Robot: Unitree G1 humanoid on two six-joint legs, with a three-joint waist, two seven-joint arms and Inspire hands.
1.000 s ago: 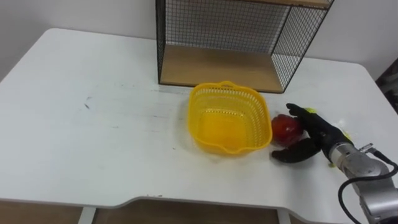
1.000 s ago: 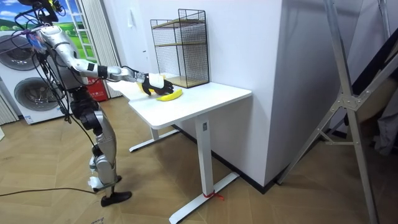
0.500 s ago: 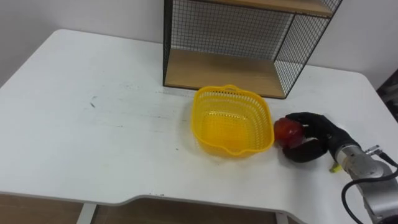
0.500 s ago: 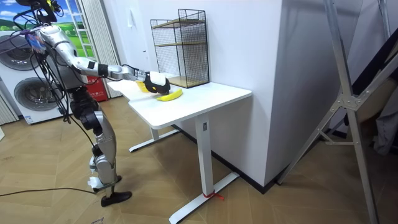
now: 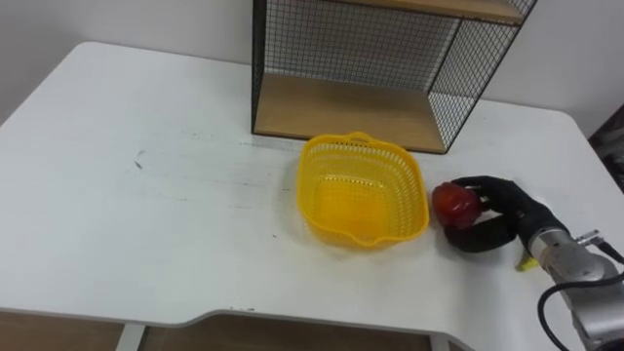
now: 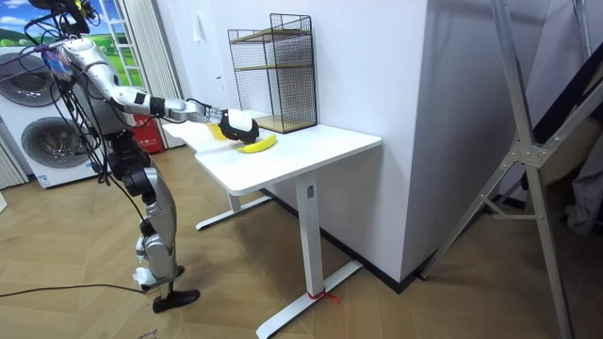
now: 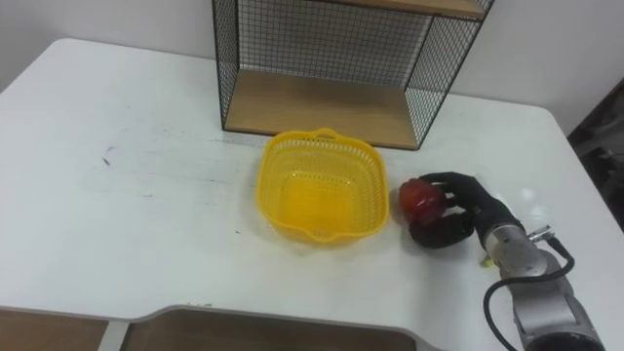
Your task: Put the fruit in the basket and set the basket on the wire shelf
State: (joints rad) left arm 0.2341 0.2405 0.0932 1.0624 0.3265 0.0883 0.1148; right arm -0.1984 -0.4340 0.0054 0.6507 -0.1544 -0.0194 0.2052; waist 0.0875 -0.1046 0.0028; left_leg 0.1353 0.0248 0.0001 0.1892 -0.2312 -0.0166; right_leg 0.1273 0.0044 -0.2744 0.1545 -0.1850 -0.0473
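1 right hand (image 5: 507, 208) — curled tight round the red fruit (image 5: 453, 203) — beside the yellow basket (image 5: 362, 143)

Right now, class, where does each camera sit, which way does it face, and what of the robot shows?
Left eye view: on the robot's head, looking down at the yellow basket and red fruit; right hand, fingers round the fruit.
Right eye view: same head, slightly aside; shares that scene.
Room view: stands in the room, facing the table; whole robot.
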